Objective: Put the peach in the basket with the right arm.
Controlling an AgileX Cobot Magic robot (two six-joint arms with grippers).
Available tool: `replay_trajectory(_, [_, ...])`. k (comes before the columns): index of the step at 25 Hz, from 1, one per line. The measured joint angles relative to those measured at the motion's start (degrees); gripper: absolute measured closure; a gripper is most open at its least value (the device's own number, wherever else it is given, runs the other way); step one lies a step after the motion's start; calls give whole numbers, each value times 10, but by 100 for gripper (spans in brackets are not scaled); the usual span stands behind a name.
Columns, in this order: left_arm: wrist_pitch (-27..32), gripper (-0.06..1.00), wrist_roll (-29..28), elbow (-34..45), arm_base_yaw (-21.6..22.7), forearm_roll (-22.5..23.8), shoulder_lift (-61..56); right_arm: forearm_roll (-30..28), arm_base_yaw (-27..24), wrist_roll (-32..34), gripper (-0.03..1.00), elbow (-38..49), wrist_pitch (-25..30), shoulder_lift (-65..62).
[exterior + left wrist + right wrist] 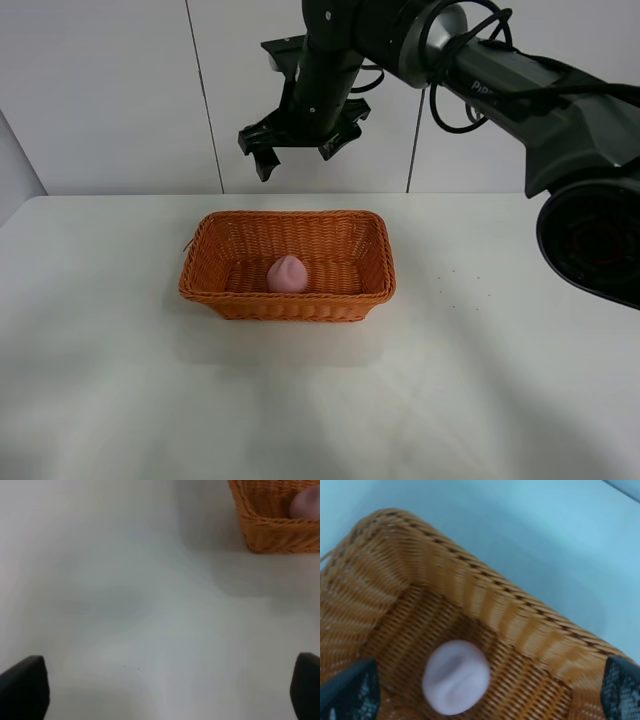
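Your peach [287, 273] sits on the basket [203, 268] floor. The right tool [297, 155] hangs above, spread wide and empty. Likely light and matte; grip across its round middle if needed.

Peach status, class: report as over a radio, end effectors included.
Right end effector open, empty, above basket. Left end effector open over table. Peach inside basket, on its floor. Nothing obstructing.
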Motion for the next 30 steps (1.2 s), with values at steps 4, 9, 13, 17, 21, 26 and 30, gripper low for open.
replay_trajectory(4, [0, -4, 0, 0, 0, 0, 0, 1, -64, 0, 28, 0, 0, 0])
replay_trajectory(9, [0, -4, 0, 0, 0, 0, 0, 1, -171, 0, 28, 0, 0, 0])
replay_trajectory(13, [0, -4, 0, 0, 0, 0, 0, -1, -250, 0, 28, 0, 0, 0])
replay_trajectory(17, [0, -4, 0, 0, 0, 0, 0, -1, -309, 0, 28, 0, 0, 0])
replay_trajectory(21, [0, -4, 0, 0, 0, 0, 0, -1, -343, 0, 28, 0, 0, 0])
replay_trajectory(26, [0, -4, 0, 0, 0, 0, 0, 8, -347, -2, 28, 0, 0, 0])
replay_trajectory(30, [0, -4, 0, 0, 0, 0, 0, 12, -345, -4, 28, 26, 0, -23])
